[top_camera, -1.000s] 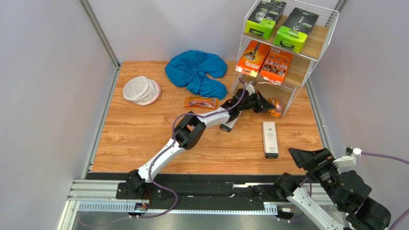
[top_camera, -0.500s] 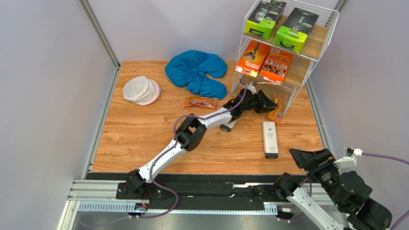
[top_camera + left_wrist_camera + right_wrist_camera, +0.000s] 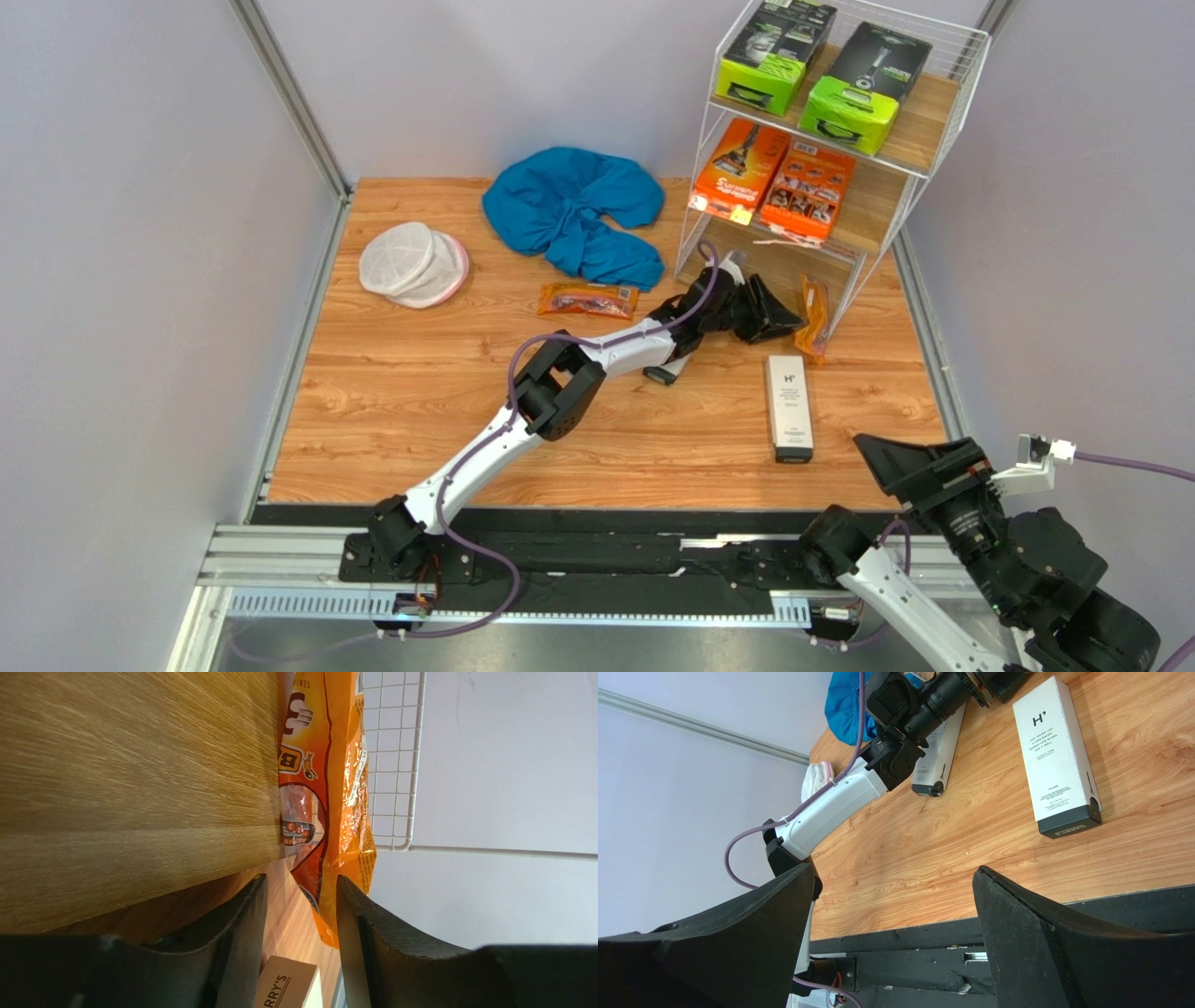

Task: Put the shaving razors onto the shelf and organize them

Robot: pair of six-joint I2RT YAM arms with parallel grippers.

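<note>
As the left gripper (image 3: 300,885) is moving down with jaws parted, the orange razor bag (image 3: 809,314) is standing on edge in the shelf's (image 3: 926,129) lowest tier. The right gripper (image 3: 891,876) is idling open near the white box (image 3: 790,406), probably the next pick.

The bag (image 3: 335,812) is orange, the boxes (image 3: 863,87) lime-green-and-black, orange or white, the cloth (image 3: 575,210) blue.

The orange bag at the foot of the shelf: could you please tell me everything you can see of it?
The orange bag is a thin, crinkly, glossy plastic pack with printed lettering and a clear window. It stands on edge at the bottom of the shelf, between a wooden board and the white wire side. Its near end lies between the open fingers of the left gripper; I cannot tell whether they touch it.
</note>
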